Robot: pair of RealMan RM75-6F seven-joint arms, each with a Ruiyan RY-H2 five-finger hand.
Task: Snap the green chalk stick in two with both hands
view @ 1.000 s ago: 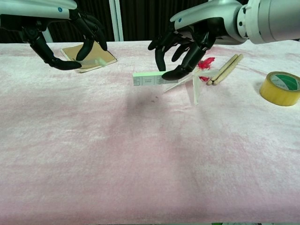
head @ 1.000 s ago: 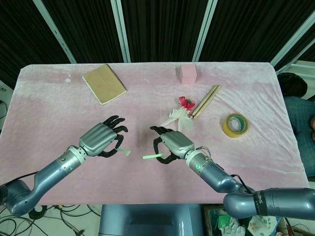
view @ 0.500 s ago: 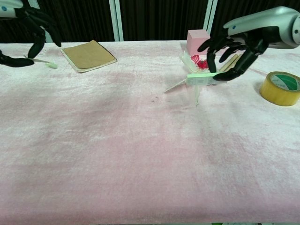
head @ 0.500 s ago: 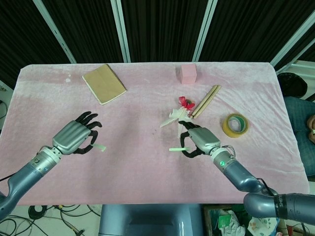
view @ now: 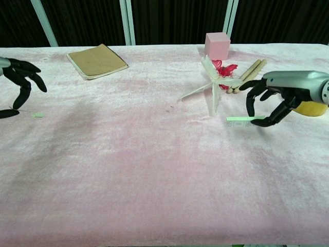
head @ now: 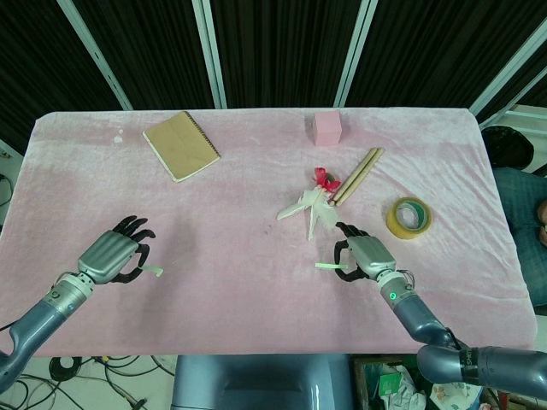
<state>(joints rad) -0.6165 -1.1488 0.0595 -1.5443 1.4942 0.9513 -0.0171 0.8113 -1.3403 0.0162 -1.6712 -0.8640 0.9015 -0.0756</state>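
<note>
The green chalk is in two pieces. My left hand (head: 109,255) (view: 18,85) is at the left of the pink table and pinches the short piece (head: 152,272) (view: 37,115), which sticks out to the right. My right hand (head: 367,255) (view: 280,98) is low over the cloth at the right and pinches the longer piece (head: 327,266) (view: 244,119), which points left. The two hands are far apart.
A brown notebook (head: 180,145) lies at the back left and a pink cube (head: 327,128) at the back centre. A white and red bow (head: 309,205), two wooden sticks (head: 357,176) and a yellow tape roll (head: 408,217) lie close behind my right hand.
Both hands have moved outward and toward the near edge, each carrying its chalk piece; they were close together at the table's middle a second ago.
</note>
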